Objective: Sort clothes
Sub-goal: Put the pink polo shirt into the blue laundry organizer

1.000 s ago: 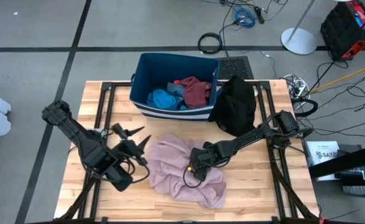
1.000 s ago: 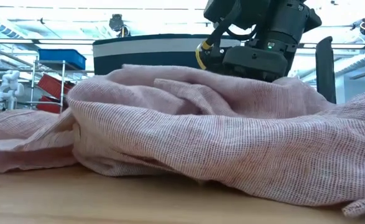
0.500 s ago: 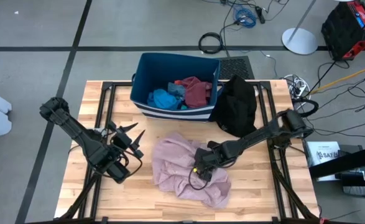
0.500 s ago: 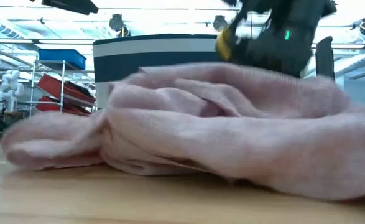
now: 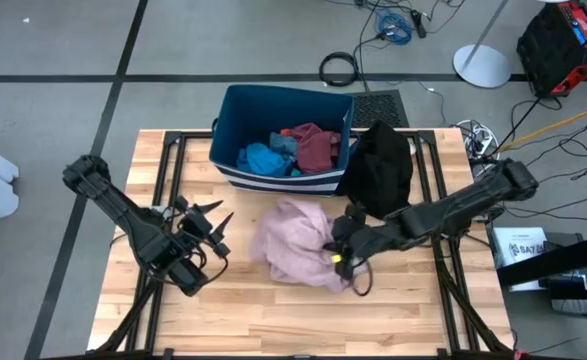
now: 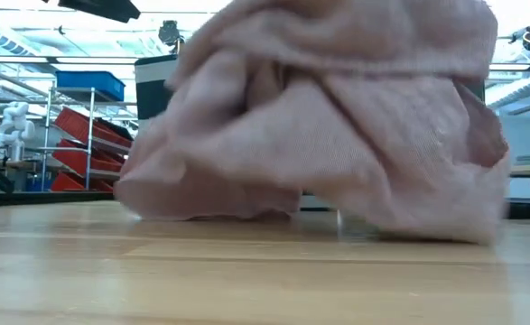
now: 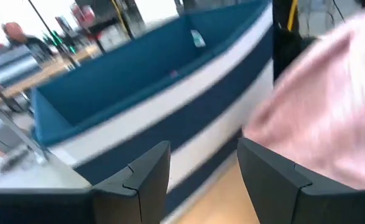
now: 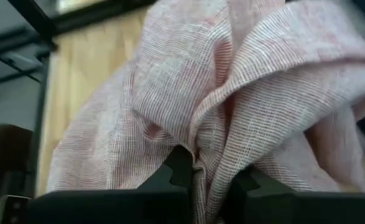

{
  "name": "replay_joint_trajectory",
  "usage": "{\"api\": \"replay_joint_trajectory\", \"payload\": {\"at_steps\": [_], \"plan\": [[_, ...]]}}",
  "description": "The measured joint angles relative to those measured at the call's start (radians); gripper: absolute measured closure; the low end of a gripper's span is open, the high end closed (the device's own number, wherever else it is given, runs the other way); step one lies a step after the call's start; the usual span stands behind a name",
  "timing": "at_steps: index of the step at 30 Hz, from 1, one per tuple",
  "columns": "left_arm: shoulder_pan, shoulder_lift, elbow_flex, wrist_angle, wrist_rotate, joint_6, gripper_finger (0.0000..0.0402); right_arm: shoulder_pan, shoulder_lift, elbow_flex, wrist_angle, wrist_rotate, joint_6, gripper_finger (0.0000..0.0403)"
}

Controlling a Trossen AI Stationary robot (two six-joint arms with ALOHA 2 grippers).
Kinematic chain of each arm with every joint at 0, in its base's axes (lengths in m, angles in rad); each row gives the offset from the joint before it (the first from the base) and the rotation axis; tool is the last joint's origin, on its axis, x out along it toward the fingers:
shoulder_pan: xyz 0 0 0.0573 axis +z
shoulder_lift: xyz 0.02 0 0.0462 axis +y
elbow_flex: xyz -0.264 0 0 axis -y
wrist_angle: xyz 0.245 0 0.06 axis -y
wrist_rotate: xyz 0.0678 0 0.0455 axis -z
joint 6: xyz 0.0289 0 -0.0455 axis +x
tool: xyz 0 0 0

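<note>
Right now the right gripper [image 5: 345, 252] has its fingers pinched narrow on a fold of the pale pink garment [image 5: 295, 240], as the right wrist view shows, cloth [image 8: 232, 112] bunched between the two dark fingers. The garment hangs gathered in a lump near the middle of the table [image 5: 173, 310], its lower folds brushing or just clearing the wood in the low view [image 6: 337, 135]. The hold takes in only a small bite of loose weave, so the likeliest trouble is the fabric sliding out under its own weight if the arm swings fast. A trailing hem could also drag on the tabletop and tug the fold free.

Off to the side, the left gripper [image 5: 205, 228] waits with its fingers partly open and nothing between them, facing the bin and the pink cloth. If the garment is carried that way, it could drape over those open fingers and snag.

Farther back lies the black garment [image 5: 381, 170], just beside the dark blue bin [image 5: 235, 110], which holds maroon [image 5: 313, 145] and bright blue [image 5: 263, 158] pieces. A low pass toward either could catch the bin's rim or disturb the black pile, muddling what is already sorted.
</note>
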Motion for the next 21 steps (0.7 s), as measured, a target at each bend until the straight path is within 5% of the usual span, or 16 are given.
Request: {"api": "replay_joint_trajectory", "payload": {"at_steps": [5,13,21], "plan": [[0.002,-0.043,0.000,0.150,0.184,0.164,0.0203,0.005,-0.095,0.001,0.018,0.019,-0.085,0.0376],[0.033,-0.048,0.000,0.728,0.571,0.772,0.0203,-0.001,-0.258,0.002,0.189,0.018,-0.324,0.0376],[0.130,0.058,-0.051,1.170,0.783,1.203,0.0203,-0.092,-0.386,0.118,0.217,-0.012,-0.620,0.0376]]}}
